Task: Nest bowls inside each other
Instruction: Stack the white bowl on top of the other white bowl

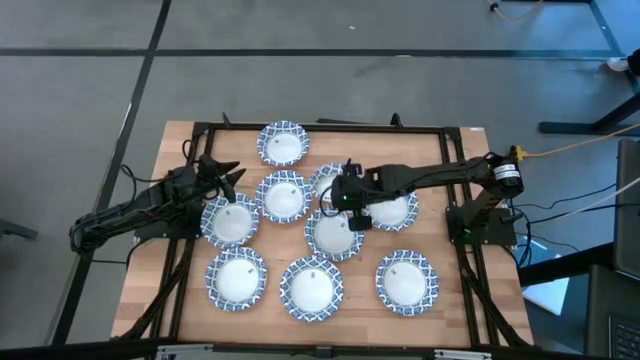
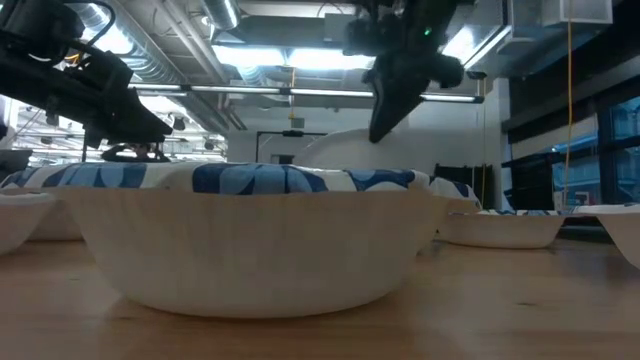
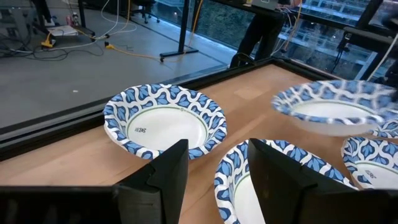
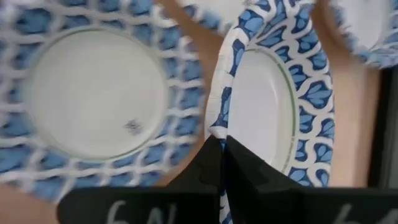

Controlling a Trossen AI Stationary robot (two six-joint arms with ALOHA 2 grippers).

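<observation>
Right pincer (image 4: 219,163) clamps the rim of a bowl (image 4: 273,99), lifted above the table's (image 1: 470,290) middle among the other bowls; left pincer (image 3: 217,180) hovers apart beside two bowls.

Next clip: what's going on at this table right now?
A two-armed robot is working among patterned bowls spread over the table. The right gripper has pinched the rim of one bowl near the middle of the spread, fingers shut on its edge; in the low view a bowl looks lifted. The left gripper is open over the left-side bowls, holding nothing. No finished stack is evident yet.
</observation>
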